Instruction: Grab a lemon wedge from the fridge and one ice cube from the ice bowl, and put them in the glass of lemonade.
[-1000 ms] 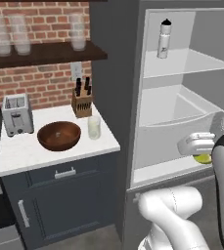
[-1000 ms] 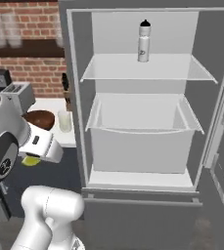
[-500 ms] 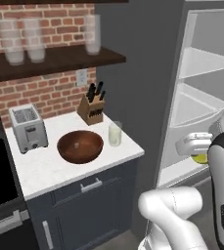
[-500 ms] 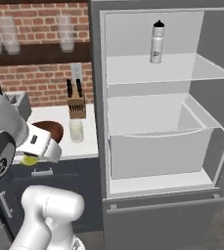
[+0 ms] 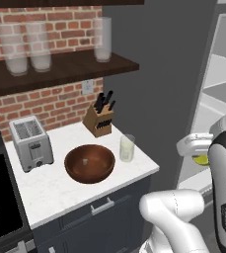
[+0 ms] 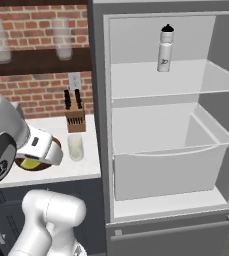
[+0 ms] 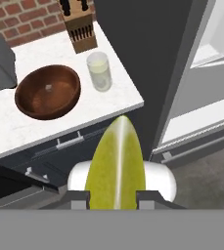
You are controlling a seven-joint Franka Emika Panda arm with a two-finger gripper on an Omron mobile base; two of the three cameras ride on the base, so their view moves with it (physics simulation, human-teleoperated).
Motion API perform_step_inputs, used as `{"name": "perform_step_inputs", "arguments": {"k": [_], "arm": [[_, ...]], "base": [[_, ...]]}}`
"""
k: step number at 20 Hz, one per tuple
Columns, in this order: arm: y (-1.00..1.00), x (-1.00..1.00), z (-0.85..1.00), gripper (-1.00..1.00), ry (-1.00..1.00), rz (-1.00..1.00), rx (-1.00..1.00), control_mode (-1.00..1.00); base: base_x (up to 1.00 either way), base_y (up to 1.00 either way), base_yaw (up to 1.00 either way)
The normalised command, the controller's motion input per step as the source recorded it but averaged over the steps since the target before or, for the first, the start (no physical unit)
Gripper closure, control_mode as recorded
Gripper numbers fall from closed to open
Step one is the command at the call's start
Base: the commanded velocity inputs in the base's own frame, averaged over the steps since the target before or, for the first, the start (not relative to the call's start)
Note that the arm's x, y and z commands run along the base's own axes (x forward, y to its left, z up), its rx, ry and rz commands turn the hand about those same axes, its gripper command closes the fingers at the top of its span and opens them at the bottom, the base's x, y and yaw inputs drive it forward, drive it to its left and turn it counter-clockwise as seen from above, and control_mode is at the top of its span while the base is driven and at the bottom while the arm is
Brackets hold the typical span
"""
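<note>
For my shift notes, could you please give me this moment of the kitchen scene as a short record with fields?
gripper: shut on the lemon wedge, held off the counter's front edge
glass of lemonade: upright on the counter, right of the ice bowl
ice bowl: on the counter, one small ice cube inside
fridge: door open, white bottle on the top shelf
toaster: left of the ice bowl
knife block: against the brick wall, behind the glass
</note>
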Motion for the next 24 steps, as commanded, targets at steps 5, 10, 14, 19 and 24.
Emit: {"name": "perform_step_inputs", "arguments": {"k": [5,10,14,19,24], "arm": [[0.00,0.00,0.00,1.00,0.00,0.00,0.00,1.00],[0.00,0.00,0.00,1.00,0.00,0.00,0.00,1.00],[0.00,0.00,0.00,1.00,0.00,0.00,0.00,1.00],[0.00,0.00,0.00,1.00,0.00,0.00,0.00,1.00],[0.00,0.00,0.00,1.00,0.00,0.00,0.00,1.00]], "base": [[0.00,0.30,0.05],[0.00,0.36,0.06],[0.00,0.49,0.14],[0.05,0.59,0.19],[0.64,0.01,0.01]]}}
